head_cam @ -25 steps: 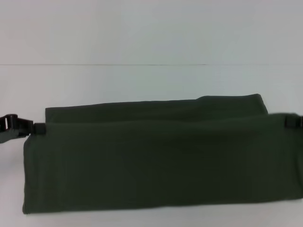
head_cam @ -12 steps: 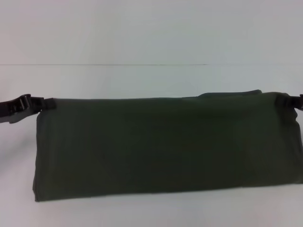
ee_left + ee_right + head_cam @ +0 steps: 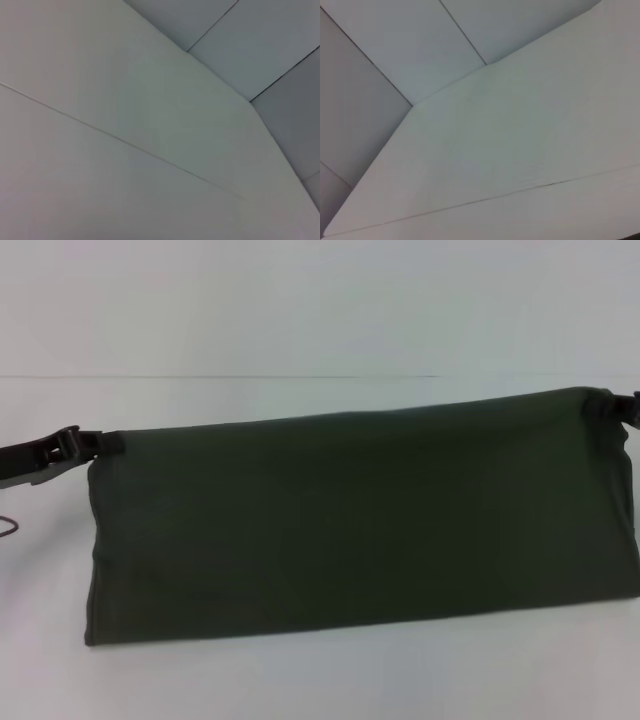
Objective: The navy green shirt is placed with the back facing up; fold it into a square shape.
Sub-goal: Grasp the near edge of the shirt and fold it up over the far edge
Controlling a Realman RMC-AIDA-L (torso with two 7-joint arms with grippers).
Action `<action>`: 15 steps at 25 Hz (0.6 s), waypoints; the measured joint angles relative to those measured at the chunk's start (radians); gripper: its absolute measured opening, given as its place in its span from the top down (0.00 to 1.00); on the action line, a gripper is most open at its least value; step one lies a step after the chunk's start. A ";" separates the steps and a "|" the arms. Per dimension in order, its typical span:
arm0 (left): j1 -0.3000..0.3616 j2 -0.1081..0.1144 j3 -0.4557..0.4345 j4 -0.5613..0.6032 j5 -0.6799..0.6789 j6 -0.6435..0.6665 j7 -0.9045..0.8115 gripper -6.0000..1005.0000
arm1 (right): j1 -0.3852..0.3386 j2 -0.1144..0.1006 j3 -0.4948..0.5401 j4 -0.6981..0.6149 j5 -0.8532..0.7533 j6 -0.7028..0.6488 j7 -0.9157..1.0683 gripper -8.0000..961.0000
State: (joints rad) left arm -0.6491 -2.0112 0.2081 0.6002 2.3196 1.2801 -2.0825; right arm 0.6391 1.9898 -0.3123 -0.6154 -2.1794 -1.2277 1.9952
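The navy green shirt (image 3: 350, 520) hangs as a wide dark olive band across the head view, held up by its two upper corners, its lower edge near the white table. My left gripper (image 3: 100, 443) is shut on the shirt's upper left corner. My right gripper (image 3: 625, 405) is shut on the upper right corner at the frame's right edge and sits a little higher than the left. The wrist views show only white walls and panels, with no shirt or fingers.
The white table (image 3: 300, 680) shows in front of and behind the shirt. A pale wall (image 3: 300, 310) rises behind the table. A thin dark cable (image 3: 8, 528) shows at the left edge.
Both grippers have moved the shirt's held edge away, so the back layer is now hidden. The lower edge has moved away too and the right side is now higher.
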 joint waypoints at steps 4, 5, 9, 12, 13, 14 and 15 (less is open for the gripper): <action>-0.007 -0.019 0.005 0.000 -0.001 -0.054 0.018 0.93 | 0.019 0.013 -0.036 0.026 0.001 0.107 -0.001 0.90; -0.010 -0.029 0.006 -0.003 -0.008 -0.087 0.033 0.93 | 0.022 0.018 -0.052 0.031 0.002 0.138 -0.003 0.90; -0.017 -0.044 0.007 -0.009 -0.020 -0.135 0.055 0.93 | 0.036 0.046 -0.111 0.042 0.003 0.258 -0.029 0.90; -0.027 -0.061 0.008 -0.011 -0.022 -0.175 0.073 0.93 | 0.052 0.059 -0.135 0.066 0.007 0.326 -0.056 0.89; -0.030 -0.068 0.007 -0.011 -0.022 -0.187 0.080 0.93 | 0.059 0.063 -0.137 0.076 0.009 0.344 -0.065 0.89; -0.032 -0.071 0.007 -0.013 -0.023 -0.194 0.084 0.93 | 0.066 0.067 -0.138 0.086 0.011 0.358 -0.074 0.89; -0.039 -0.076 0.007 -0.023 -0.024 -0.212 0.095 0.93 | 0.070 0.071 -0.139 0.092 0.015 0.370 -0.081 0.89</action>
State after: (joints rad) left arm -0.6884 -2.0876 0.2152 0.5770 2.2952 1.0676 -1.9875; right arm 0.7087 2.0605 -0.4508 -0.5237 -2.1645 -0.8575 1.9140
